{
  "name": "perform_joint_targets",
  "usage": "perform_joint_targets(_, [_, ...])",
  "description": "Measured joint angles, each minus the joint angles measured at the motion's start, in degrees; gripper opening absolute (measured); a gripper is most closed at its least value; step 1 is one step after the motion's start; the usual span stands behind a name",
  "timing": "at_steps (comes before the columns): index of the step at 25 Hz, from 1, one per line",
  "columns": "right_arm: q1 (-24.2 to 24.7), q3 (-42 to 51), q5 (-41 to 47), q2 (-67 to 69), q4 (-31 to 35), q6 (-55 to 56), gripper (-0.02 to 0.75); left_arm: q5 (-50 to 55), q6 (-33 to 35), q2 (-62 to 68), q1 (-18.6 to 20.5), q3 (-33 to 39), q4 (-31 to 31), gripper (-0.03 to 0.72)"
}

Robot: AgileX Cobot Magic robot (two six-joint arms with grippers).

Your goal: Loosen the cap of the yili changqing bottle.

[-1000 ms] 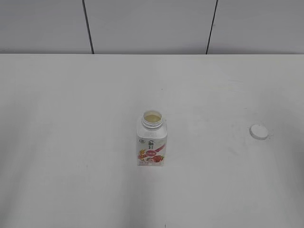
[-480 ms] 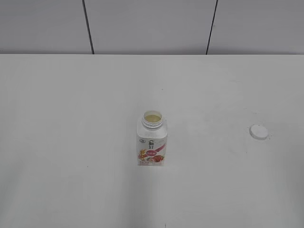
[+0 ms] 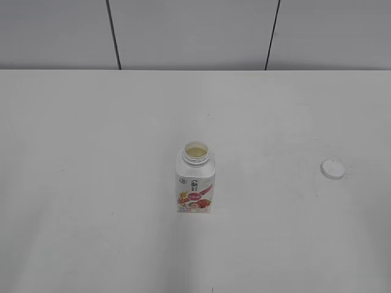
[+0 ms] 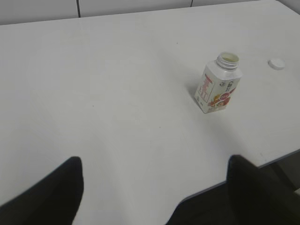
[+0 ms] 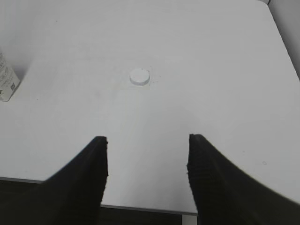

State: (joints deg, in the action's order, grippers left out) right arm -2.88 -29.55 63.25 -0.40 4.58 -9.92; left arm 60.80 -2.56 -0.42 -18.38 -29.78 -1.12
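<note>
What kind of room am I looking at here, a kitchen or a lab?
Most likely a robot test bench, not a kitchen: a bare white table against plain grey wall panels, holding only an open yili changqing bottle and its cap.

Even, diffuse overhead lighting; all three views are bright and low in contrast. The white worktop (image 3: 91,183) shows no glare, only faint grey mottling. The yili changqing bottle (image 3: 195,181) casts a weak, soft-edged shadow at its base; the cap (image 5: 139,77), ahead of the right gripper (image 5: 147,178), barely separates from the surface. Fingers of both grippers, including the left gripper (image 4: 154,187), appear as dark, slightly blurred silhouettes without surface detail. The left wrist view is tilted.
</note>
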Motion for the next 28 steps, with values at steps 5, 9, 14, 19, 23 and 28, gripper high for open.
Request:
perform_joint_targets(5, [0.00,0.06,-0.13,-0.05,0.00,-0.06,0.439,0.00,0.01,0.00,0.00,0.00,-0.62,0.570])
perform_joint_targets(9, [0.00,0.08,-0.20,-0.05,-0.05,0.01,0.439,0.00,0.01,0.00,1.26,0.06,-0.82,0.570])
perform_joint_targets(14, [0.00,0.13,-0.20,-0.05,0.18,0.05,0.439,0.00,0.01,0.00,9.69,0.06,-1.58,0.570])
perform_joint_targets(19, [0.00,0.12,-0.27,-0.05,0.18,0.05,0.439,-0.06,0.06,0.00,16.50,0.06,-1.76,0.568])
perform_joint_targets(23, [0.00,0.12,-0.27,-0.05,0.18,0.05,0.439,-0.10,0.06,0.00,18.06,0.06,-1.77,0.568])
perform_joint_targets(28, [0.06,0.12,-0.30,-0.05,0.18,0.05,0.439,-0.10,0.06,0.00,18.09,0.06,-1.82,0.568])
